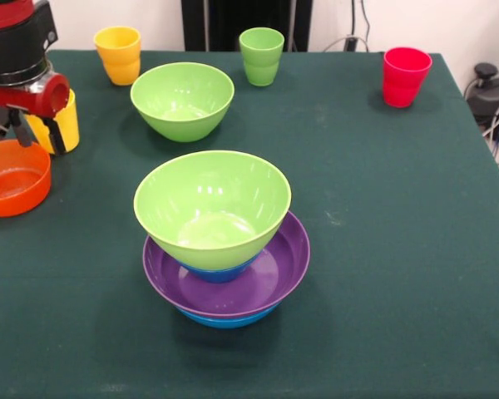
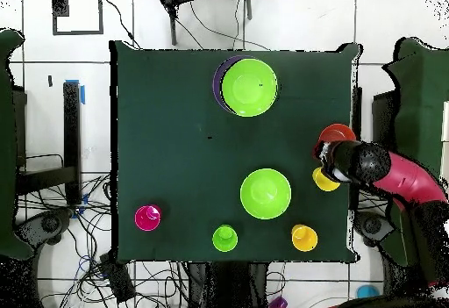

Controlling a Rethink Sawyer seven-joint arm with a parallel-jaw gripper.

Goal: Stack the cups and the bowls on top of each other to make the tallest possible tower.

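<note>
The arm (image 1: pixel 21 58) hangs low at the desk's (image 1: pixel 399 249) edge; its fingers (image 1: pixel 35 133), state unclear, hover beside the yellow cup (image 1: pixel 64 123), above the orange bowl (image 1: pixel 12 177).

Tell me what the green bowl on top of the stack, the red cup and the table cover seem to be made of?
The green bowl looks like glossy moulded plastic: bright window-like glints show on its inner wall. The red cup also looks plastic, smooth, with a softer sheen. The table cover appears to be dark green cloth: matt, no reflections, with faint pale scuffs.
</note>
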